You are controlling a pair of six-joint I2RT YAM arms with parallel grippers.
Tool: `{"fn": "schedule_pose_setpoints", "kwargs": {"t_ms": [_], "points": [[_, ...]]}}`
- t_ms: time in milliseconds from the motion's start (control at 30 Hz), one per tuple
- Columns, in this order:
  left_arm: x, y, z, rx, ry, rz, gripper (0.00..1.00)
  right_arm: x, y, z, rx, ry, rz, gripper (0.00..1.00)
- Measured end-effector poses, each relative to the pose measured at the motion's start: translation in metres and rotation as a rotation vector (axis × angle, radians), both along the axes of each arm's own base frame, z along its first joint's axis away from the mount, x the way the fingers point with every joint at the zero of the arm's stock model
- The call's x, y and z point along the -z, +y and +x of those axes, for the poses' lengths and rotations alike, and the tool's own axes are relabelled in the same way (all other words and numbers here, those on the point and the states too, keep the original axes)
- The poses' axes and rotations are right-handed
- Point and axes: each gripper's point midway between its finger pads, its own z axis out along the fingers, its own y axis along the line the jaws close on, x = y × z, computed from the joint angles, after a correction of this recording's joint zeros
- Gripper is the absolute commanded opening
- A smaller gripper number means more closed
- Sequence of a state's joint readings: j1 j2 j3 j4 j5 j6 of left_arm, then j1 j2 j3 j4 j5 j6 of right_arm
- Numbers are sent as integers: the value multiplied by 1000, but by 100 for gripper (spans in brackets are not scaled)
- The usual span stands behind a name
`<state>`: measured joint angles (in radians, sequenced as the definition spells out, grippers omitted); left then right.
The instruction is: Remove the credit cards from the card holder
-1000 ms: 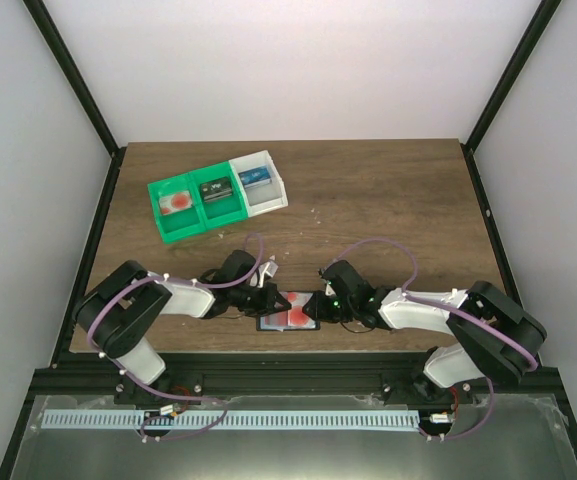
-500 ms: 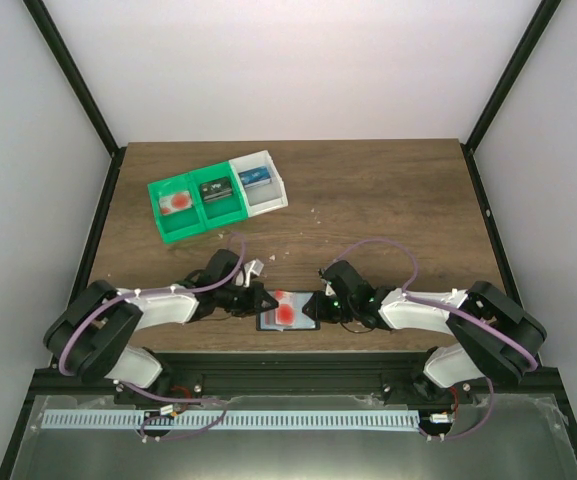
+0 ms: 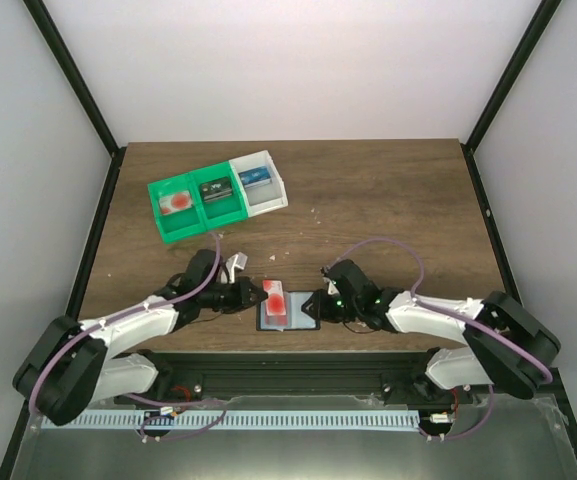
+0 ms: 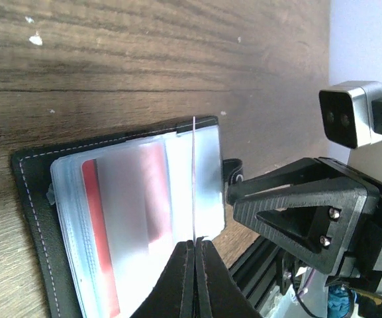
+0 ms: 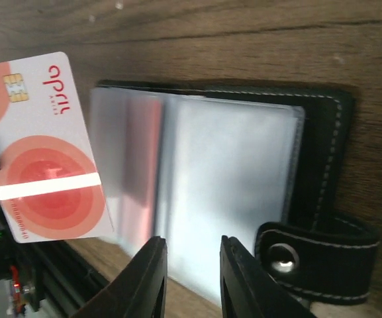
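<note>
The card holder (image 3: 298, 320) lies open at the table's near edge, black with clear sleeves. It also shows in the left wrist view (image 4: 38, 218) and the right wrist view (image 5: 323, 152). My left gripper (image 3: 261, 297) is shut on a pinkish-white credit card with red circles (image 3: 277, 301) and holds it just above the holder's left side. In the left wrist view this card (image 4: 194, 179) is edge-on between my fingertips (image 4: 194, 246); the right wrist view shows its face (image 5: 42, 165). A red card (image 4: 98, 232) sits in the sleeves. My right gripper (image 5: 191, 265) is open over the holder's right edge (image 3: 311, 303), beside the snap tab (image 5: 316, 255).
A green-and-white three-compartment tray (image 3: 230, 217) stands at the back left. It holds a red-and-white card (image 3: 176, 204), a black item (image 3: 215, 189) and a blue item (image 3: 254, 179). The table's front rail (image 3: 288, 375) runs just in front of the holder.
My left gripper has drawn back to the left with the pinkish-white card, which has come out of the sleeves and off the holder's middle. The right gripper has stayed at the holder's right edge.
</note>
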<state>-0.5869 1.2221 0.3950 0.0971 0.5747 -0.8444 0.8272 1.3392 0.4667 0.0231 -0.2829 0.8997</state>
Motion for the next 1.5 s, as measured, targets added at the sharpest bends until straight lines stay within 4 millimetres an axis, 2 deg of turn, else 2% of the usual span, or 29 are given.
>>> {"fn": "schedule_pose_setpoints", "kwargs": {"t_ms": [133, 267, 533, 567, 667, 800, 967, 1067, 1100, 1200, 1233, 1300, 1333, 1400, 1500], "points": [[-15, 4, 3, -34, -34, -22, 0, -20, 6, 0, -8, -23, 63, 33], [-36, 3, 6, -55, -77, -77, 0, -46, 19, -1, -41, -53, 172, 41], [-93, -1, 8, -73, -200, -244, 0, -96, 38, 3, -54, -113, 385, 44], [-96, -1, 8, -73, -204, -251, 0, -103, 38, 3, -53, -127, 426, 43], [-111, -3, 8, -69, -232, -299, 0, -112, 39, 1, -58, -141, 497, 39], [-124, -3, 5, -63, -256, -355, 0, -127, 41, -1, -67, -162, 580, 26], [-126, -2, -1, -57, -254, -404, 0, -146, 42, -5, -90, -200, 670, 14], [-128, -2, -5, -50, -254, -427, 0, -152, 36, -13, -105, -227, 718, 3], [-129, -2, -6, -46, -256, -435, 1, -153, 34, -15, -110, -236, 727, 1], [-133, -2, -10, -35, -263, -457, 27, -159, 27, -22, -123, -268, 747, 0], [-134, -2, -11, -32, -267, -461, 33, -163, 26, -24, -131, -287, 754, 0], [-135, -1, -11, -35, -270, -462, 33, -174, 22, -28, -149, -334, 766, 1], [-135, -1, -11, -30, -279, -455, 29, -179, 20, -31, -163, -361, 769, 0], [-134, 0, -14, -14, -292, -432, 27, -188, 16, -37, -194, -409, 773, 0], [-139, 1, -17, 13, -332, -408, 43, -190, 11, -44, -223, -449, 755, 0]]}}
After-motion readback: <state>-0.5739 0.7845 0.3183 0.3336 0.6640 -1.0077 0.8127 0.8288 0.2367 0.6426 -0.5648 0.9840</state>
